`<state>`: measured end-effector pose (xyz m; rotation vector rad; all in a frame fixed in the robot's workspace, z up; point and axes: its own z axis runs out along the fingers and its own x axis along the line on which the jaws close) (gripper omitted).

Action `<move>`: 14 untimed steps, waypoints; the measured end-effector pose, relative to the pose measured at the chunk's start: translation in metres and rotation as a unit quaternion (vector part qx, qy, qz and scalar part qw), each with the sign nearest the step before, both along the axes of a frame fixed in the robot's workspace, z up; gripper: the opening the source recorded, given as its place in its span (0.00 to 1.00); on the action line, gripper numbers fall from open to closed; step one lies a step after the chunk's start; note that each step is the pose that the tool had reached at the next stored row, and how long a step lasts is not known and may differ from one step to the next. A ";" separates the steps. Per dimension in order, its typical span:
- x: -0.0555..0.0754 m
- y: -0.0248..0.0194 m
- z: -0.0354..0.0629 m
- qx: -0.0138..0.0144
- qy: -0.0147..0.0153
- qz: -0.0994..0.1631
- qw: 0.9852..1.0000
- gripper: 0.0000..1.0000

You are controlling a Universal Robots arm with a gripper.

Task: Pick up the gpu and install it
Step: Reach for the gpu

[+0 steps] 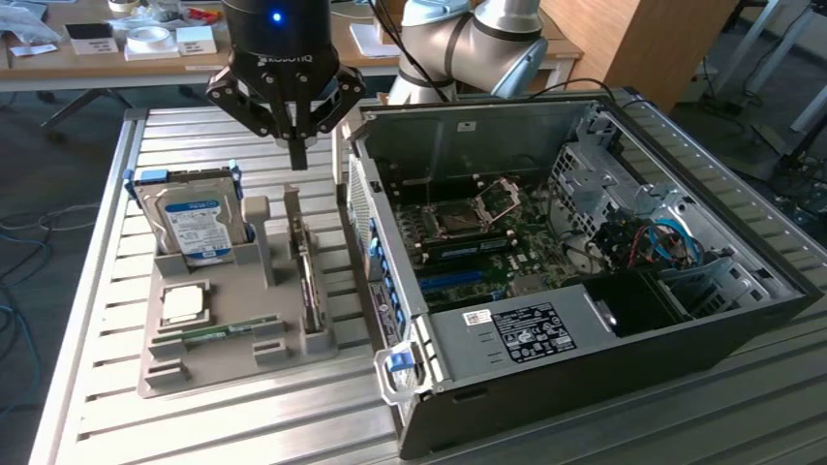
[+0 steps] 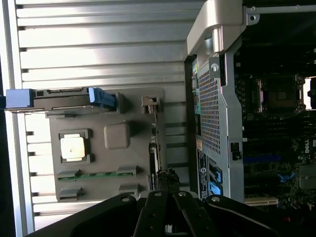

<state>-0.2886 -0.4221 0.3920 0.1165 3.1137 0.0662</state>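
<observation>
Tool: your tool (image 1: 297,160) is clenched, fingers pressed together with nothing between them. It hangs above the far end of the holder, roughly in line with the gpu.
Gpu: the gpu (image 1: 308,276) stands on edge in a slot of the grey holder (image 1: 227,373), on the side nearest the case (image 1: 723,320). It is not lifted and not installed.
Wrist view: the gpu shows edge-on as a thin line running away from the fingertips.
Neighbours: the drive (image 1: 194,228) is upright in its own slot, apart from the gpu. A grey post (image 1: 259,237) stands between them. The memory stick (image 1: 213,332) lies flat near the holder's front.
Bench: the slatted metal bench (image 1: 104,387) carries the holder and the case side by side.
Weight: likely light for its length.
Stiffness: probably rigid enough to lift by one edge, but it would likely flex if levered. Treat the faces as fragile.
Surface: bare board edge, likely not slippery, but thin, so you have little to bite on.
Hold: judged best across its thickness at the upper edge, near mid-length, so that it hangs level. Keep off the fan and the contact edge down in the slot.
Risk: an off-centre pinch would probably let it swing, and a tilted pull may bind it in the slot.
</observation>
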 end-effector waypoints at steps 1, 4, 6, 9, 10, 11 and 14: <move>0.000 -0.0004 0.0000 0.000 0.000 0.000 1.000 0.11; 0.000 -0.0016 0.0000 0.000 0.000 0.000 1.000 0.11; 0.000 -0.0016 0.0000 0.000 0.000 0.000 1.000 0.11; 0.000 -0.0016 0.0000 0.000 0.000 0.000 1.000 0.11; 0.000 -0.0016 0.0000 0.000 0.000 0.000 1.000 0.11; 0.000 -0.0016 0.0000 0.000 0.000 0.000 1.000 0.11; 0.000 -0.0016 0.0000 0.000 0.000 0.000 1.000 0.11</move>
